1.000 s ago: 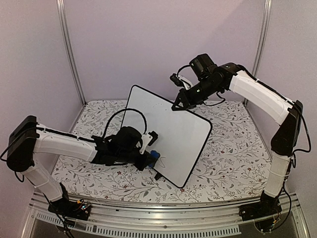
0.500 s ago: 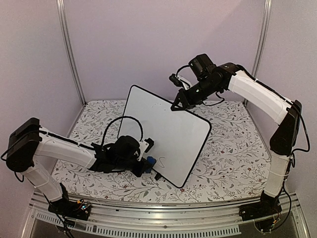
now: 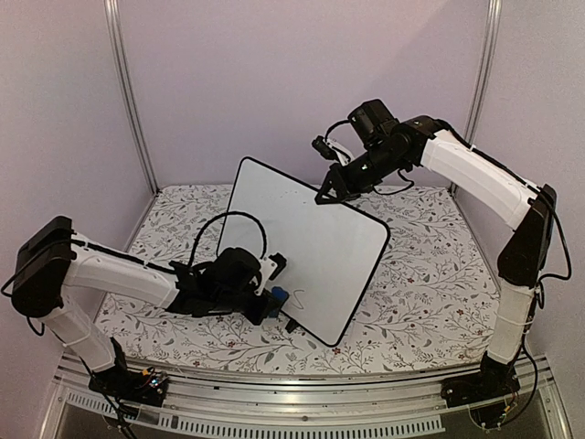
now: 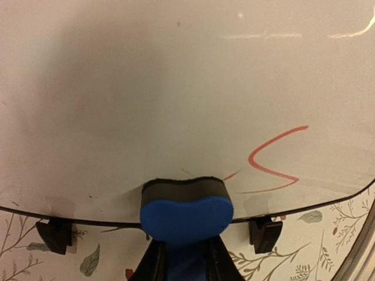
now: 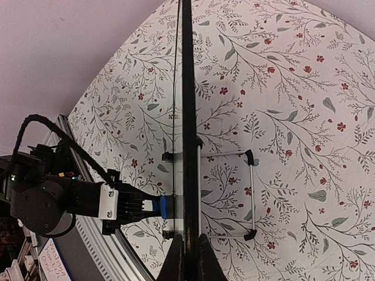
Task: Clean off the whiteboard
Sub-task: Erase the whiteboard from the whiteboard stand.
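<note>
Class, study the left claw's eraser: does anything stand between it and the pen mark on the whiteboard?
Nothing visible does. The left claw holds the eraser against the whiteboard near its lower edge. Only bare board lies between it and the pen mark, to its right in the wrist view.

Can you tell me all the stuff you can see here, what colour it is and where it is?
whiteboard: one, white with a black rim, standing mid-table
squiggle: one, reddish, low on the whiteboard
eraser: one, blue with a dark pad, against the whiteboard's bottom edge
feet: two, black, under the whiteboard's bottom edge
wire stand: one, silver with black ends, behind the whiteboard
tablecloth: one, white with leaves and red flowers, covering the table
arms: two, white and black, one on each side
left fingers: one pair, black, shut on the eraser
right fingers: one pair, black, shut on the whiteboard's top edge
</note>
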Robot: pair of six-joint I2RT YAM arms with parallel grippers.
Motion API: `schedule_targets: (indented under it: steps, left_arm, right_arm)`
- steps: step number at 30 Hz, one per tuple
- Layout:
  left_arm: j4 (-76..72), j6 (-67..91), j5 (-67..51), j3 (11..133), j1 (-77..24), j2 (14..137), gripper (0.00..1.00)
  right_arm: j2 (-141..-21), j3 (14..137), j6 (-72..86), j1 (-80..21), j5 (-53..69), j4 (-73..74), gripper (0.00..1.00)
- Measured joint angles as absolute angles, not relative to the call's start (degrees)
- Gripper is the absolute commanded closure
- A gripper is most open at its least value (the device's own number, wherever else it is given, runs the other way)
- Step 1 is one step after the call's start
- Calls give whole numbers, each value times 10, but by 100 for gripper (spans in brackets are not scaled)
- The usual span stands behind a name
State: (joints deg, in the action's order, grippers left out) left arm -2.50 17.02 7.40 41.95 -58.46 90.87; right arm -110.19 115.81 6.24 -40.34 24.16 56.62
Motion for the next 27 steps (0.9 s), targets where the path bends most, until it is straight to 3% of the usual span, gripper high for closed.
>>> schedule_targets:
  steps: [12,27]
  left_arm:
    - [-19,149,72,460,-587,904,100]
    - [-27,174,100,396,-608,912,100]
  right_arm:
    - [-1103,1159,62,-403,242,566,100]
    - [-1103,1159,62,-403,244,565,100]
